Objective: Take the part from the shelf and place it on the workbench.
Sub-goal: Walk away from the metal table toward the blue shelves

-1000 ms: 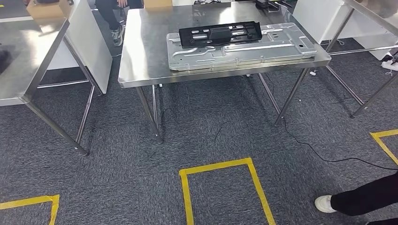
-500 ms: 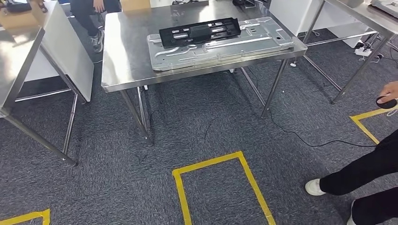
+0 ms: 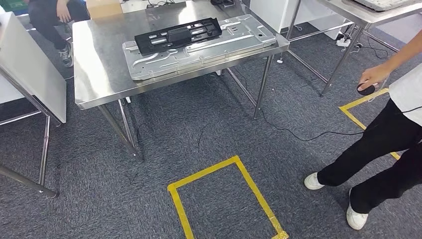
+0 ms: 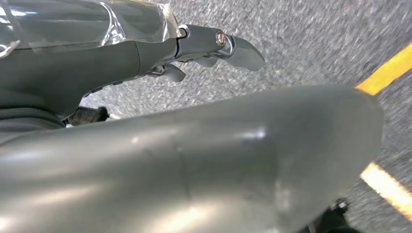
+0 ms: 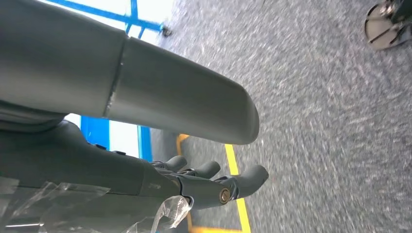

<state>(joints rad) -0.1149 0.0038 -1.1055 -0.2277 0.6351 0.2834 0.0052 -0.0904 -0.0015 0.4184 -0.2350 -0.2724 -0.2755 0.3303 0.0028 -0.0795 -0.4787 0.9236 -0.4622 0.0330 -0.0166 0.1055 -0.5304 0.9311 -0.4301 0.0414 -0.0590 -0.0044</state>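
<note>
A long black plastic part (image 3: 177, 35) lies flat on a pressed silver metal panel (image 3: 199, 50), which rests on a steel table (image 3: 97, 79) at the far side of the head view. My left hand (image 4: 97, 63) hangs over grey carpet, fingers loosely extended, holding nothing. My right hand (image 5: 121, 179) also hangs over the carpet, near a yellow floor line, and holds nothing. Both hands are far from the table.
A person in black trousers and white shoes (image 3: 383, 149) stands at the right, holding a small dark object (image 3: 366, 89). Another person (image 3: 50, 15) sits behind the table. Yellow tape (image 3: 224, 199) marks the carpet, and a cable (image 3: 298, 133) trails under the table. More steel tables (image 3: 368, 15) stand at both sides.
The whole picture has slid left, so the camera has turned right. The standing person at the right shows far more, with an arm and hand now visible.
</note>
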